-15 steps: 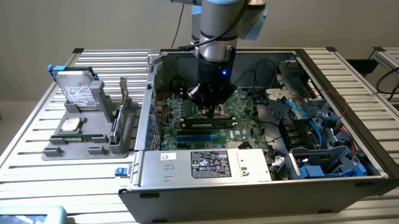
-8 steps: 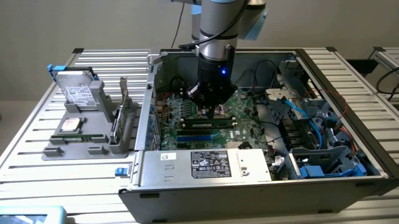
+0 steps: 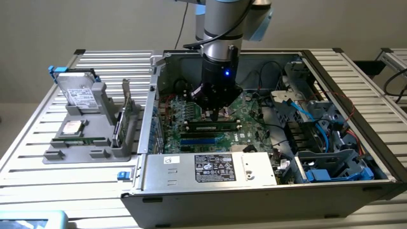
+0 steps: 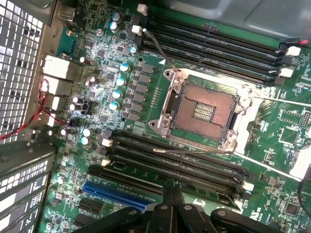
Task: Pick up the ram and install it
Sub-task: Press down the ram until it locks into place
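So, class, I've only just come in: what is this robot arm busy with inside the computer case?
The arm's gripper is down inside the open computer case, over the motherboard. Its fingers are shut. Just below it a green ram stick lies along one of the memory slots, near the empty CPU socket. Whether the stick is fully seated cannot be told. Outside the case, a grey holder keeps a hard drive and other parts.

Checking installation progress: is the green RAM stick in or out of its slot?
In: the green RAM stick lies along a motherboard slot under the shut pincer.
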Controlling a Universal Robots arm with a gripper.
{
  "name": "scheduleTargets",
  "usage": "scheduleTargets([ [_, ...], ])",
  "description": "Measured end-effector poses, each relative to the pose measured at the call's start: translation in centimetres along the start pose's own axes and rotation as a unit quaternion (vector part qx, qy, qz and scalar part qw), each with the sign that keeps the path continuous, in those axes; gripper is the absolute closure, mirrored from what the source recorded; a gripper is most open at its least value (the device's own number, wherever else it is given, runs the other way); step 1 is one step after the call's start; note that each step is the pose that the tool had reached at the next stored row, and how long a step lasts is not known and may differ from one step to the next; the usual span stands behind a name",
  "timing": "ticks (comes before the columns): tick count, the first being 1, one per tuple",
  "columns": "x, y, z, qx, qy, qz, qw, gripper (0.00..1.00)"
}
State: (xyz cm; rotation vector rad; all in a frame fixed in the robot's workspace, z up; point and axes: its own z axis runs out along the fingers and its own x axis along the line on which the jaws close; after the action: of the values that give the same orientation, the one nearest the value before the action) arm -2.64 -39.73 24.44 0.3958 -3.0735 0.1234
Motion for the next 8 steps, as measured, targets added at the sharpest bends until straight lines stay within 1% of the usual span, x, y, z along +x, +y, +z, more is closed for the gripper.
scheduleTargets([
  [4, 0.0, 0.0, -0.02, -0.0009, 0.0012, 0.02, 0.9998, 0.89],
  [8, 0.0, 0.0, -0.02, -0.0016, 0.002, 0.04, 0.9992, 0.89],
])
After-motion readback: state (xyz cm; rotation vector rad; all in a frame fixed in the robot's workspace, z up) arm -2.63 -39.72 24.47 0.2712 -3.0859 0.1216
